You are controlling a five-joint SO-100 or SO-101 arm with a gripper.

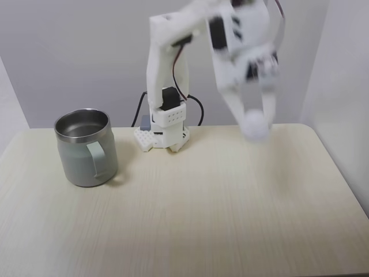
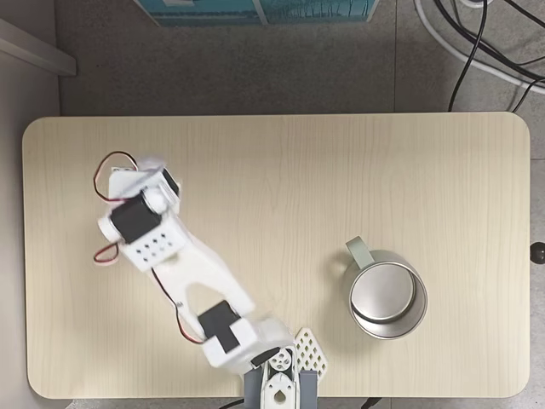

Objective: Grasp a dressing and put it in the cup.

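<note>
Pale wood table point(image 1: 190, 219) bears the cup point(image 1: 86, 149); grey wall point(image 1: 75, 52) behind.

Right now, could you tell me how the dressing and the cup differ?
The dressing is a small white soft-looking roll; the cup is much larger, sage green with a steel interior. The dressing is held between the fingers above the table; the cup stands upright on it. Both look round.

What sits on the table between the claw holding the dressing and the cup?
In a fixed view, the arm's base stands between claw with dressing and cup.
</note>
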